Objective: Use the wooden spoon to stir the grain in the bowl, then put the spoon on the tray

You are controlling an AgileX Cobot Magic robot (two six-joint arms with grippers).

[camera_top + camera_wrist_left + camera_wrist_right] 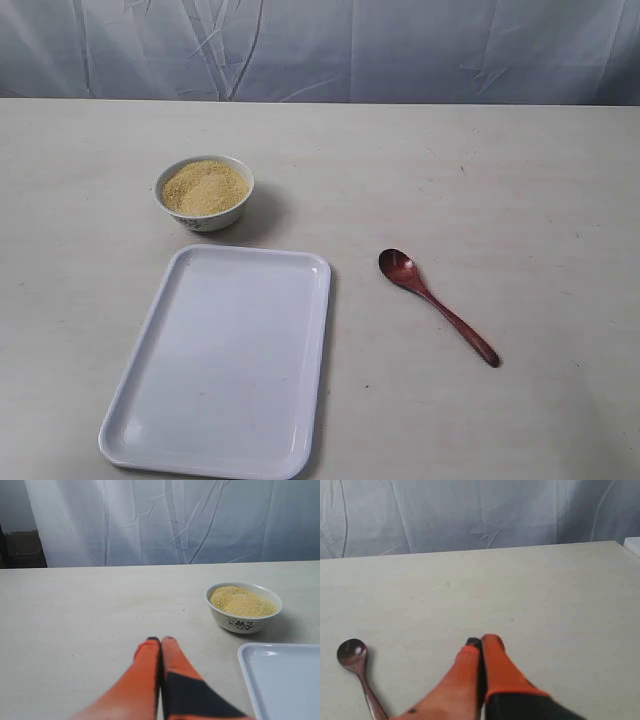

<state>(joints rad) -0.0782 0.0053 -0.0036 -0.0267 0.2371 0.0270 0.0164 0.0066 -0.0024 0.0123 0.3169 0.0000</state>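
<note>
**A:** Where is the wooden spoon point(437, 305)?
**B:** Flat on the worktop point(520, 180), to the right of the tray point(220, 370) and apart from it. Its scoop faces up and its handle slants toward the near right.
**A:** And the bowl point(206, 222)?
**B:** Just past the tray's far edge, not touching it, with the grain point(204, 186) heaped inside (a faint dark pattern shows on its side).
**A:** The left tool point(160, 641)?
**B:** Clenched tight on nothing, over the worktop, with the bowl off to one side.
**A:** The right tool point(481, 641)?
**B:** Clenched too, and empty. The spoon's scoop lies near it, untouched.
</note>
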